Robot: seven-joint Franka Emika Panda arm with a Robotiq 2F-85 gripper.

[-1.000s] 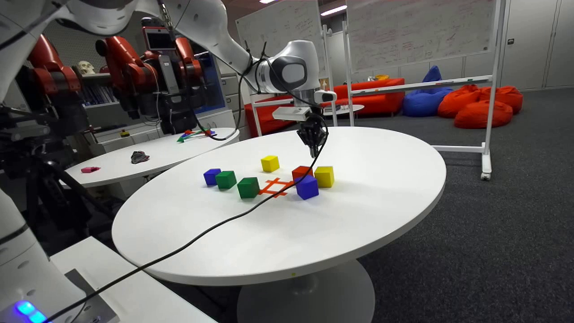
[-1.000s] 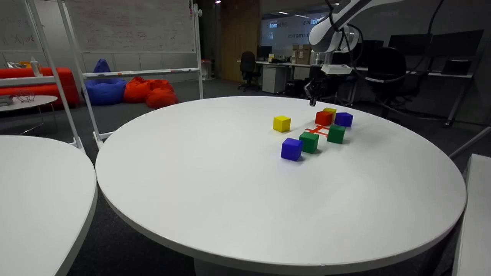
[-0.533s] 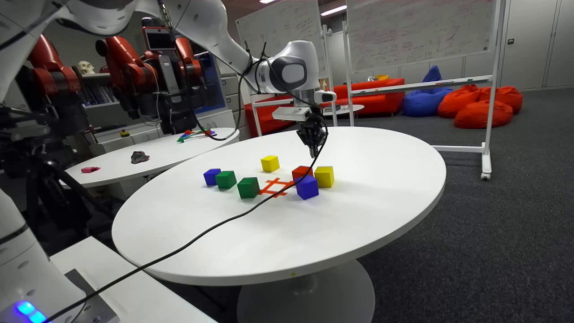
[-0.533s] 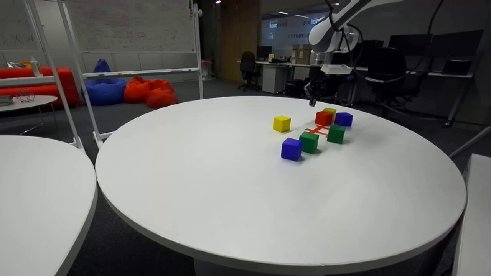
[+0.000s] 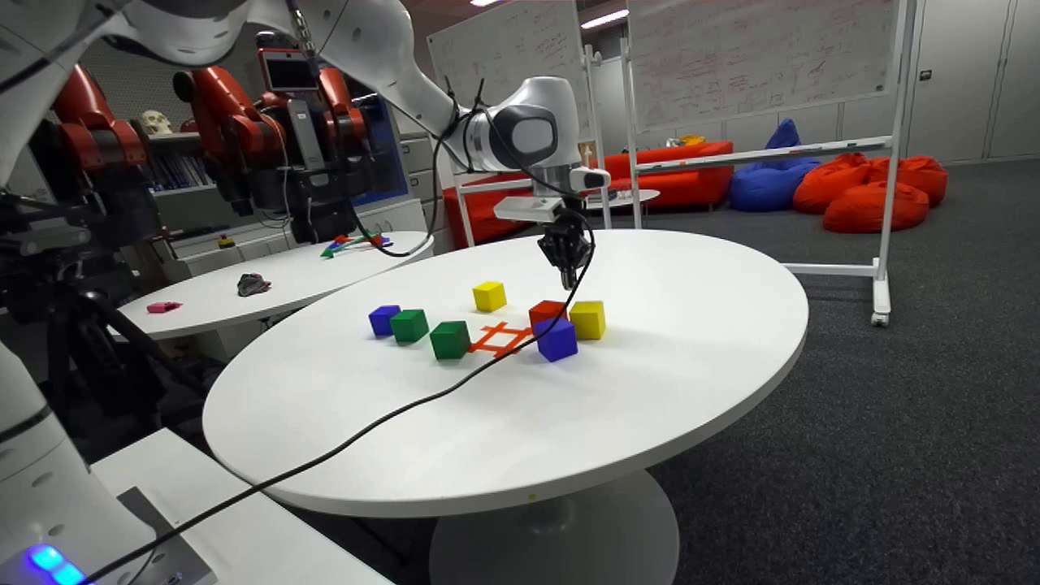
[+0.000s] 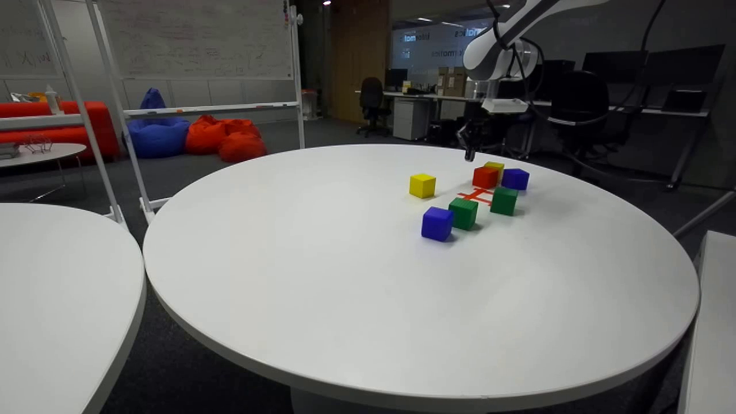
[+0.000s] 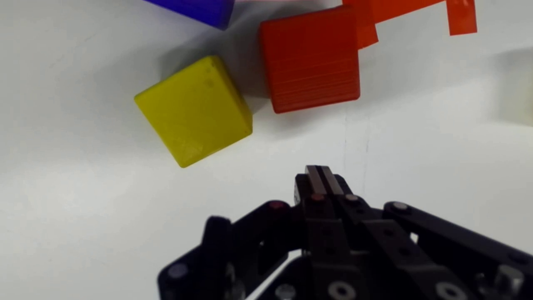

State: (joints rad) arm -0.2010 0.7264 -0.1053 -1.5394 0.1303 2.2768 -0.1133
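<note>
In an exterior view, a blue cube (image 5: 384, 321) lies farthest left of the pincer (image 5: 568, 286), on the white desk (image 5: 455, 455). A green cube (image 5: 409, 326) is close beside it, also well left of the pincer; whether the two touch I cannot tell. Next is a second green cube (image 5: 450, 340), left of the pincer and lower, at the side of a red tape grid (image 7: 387, 8) stuck to the desk. A lone yellow cube (image 5: 489, 297) stands behind the grid, left of the pincer and almost level with its tips in that view. The red cube (image 5: 544, 312) is below the pincer and just to its left, near the tips but apart from them; in the wrist view it overlaps one end of the tape. A second blue cube (image 5: 557, 340) stands in front of the red cube, also below the pincer. The pincer hangs point-down over the desk, its fingertips (image 7: 314, 179) together with a thin dark line between. Right of the pincer and below it, the right-hand yellow cube (image 5: 588, 320) sits close beside the red cube, set at an angle to it, with a narrow gap between them in the wrist view.
</note>
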